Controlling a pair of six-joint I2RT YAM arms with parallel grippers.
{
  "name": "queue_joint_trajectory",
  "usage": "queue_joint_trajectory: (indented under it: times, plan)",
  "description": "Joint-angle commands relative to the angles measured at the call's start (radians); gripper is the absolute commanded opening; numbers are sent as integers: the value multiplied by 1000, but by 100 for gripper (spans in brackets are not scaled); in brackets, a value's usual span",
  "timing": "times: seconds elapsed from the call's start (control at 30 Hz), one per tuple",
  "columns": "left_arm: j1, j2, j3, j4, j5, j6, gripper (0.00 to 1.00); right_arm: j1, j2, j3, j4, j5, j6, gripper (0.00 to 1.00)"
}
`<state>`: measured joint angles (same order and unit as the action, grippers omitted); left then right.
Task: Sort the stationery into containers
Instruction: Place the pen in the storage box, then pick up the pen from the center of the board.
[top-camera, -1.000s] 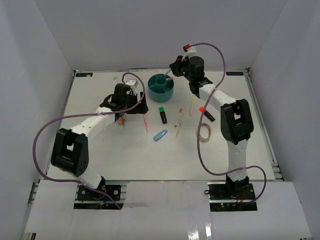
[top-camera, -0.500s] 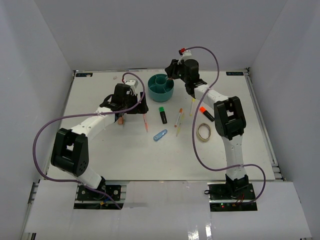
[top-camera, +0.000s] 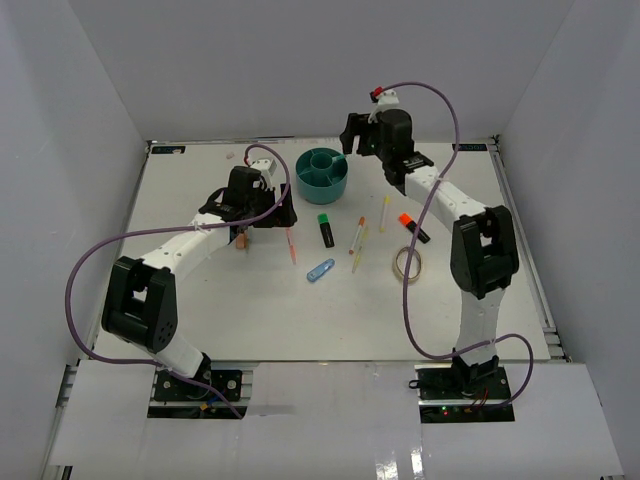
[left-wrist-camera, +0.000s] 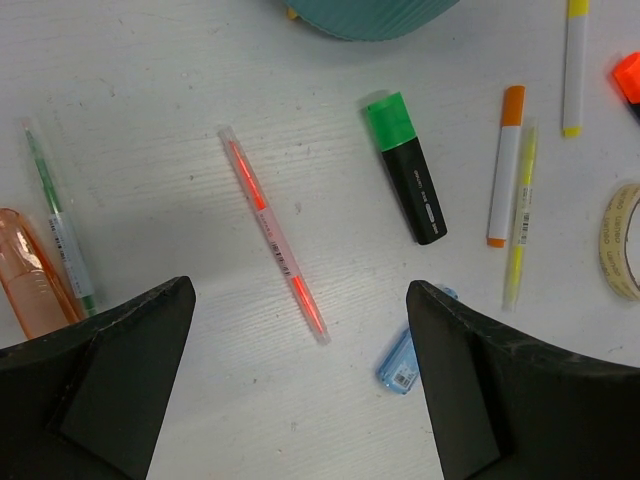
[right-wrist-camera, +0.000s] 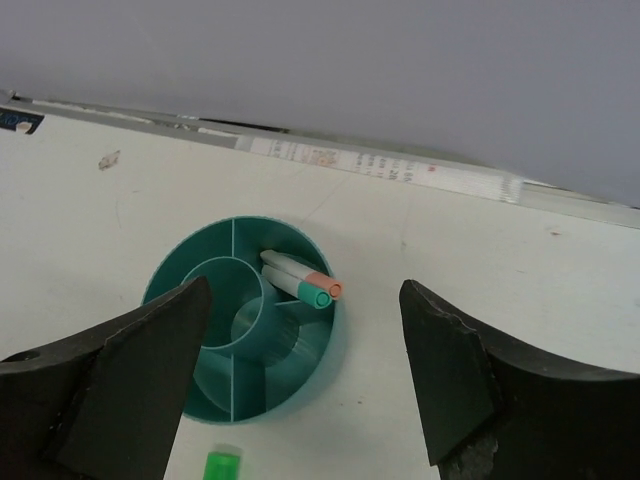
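Right pincer (right-wrist-camera: 302, 300) spread near teal organizer (right-wrist-camera: 300, 375) — 2 pens (right-wrist-camera: 300, 282) inside; left pincer (left-wrist-camera: 300, 300) spread.

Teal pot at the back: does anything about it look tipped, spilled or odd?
Nothing much. The teal organizer stands upright and whole; two pens lean in one outer compartment, caps resting at its rim. The only stray thing is a small scrap on the table near the far edge.

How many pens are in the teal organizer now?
2, both in one outer compartment of the organizer: an orange-tipped pen and a green-tipped pen. The organizer's left edge is hidden.
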<state>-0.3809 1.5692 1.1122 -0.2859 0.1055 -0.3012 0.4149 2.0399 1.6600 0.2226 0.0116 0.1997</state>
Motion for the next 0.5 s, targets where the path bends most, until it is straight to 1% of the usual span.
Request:
queue_joint_trajectory:
  times: [0.0, 0.03, 0.1, 0.13, 0.23, 0.33, 0.47]
  plan:
    - [5, -26, 38, -9, 16, -9, 98, -2, -151, -3, -154, 145, -42, 82]
    - [5, -24, 38, -12, 19, -9, 98, -1, -162, 3, -208, 195, -42, 82]
    - [5, -26, 41, -12, 20, -9, 98, -2, -173, 47, -340, 241, -31, 81]
    - [5, -24, 41, -12, 20, -10, 98, -2, -173, 66, -461, 275, -26, 81]
    - [5, -24, 43, -12, 29, -13, 98, -2, -179, 90, -630, 294, 10, 80]
    - [5, -18, 43, -13, 42, -19, 98, -4, -184, 69, -718, 268, 43, 80]
    - [5, -12, 47, -19, 51, -22, 98, -13, -164, 27, -756, 261, 78, 78]
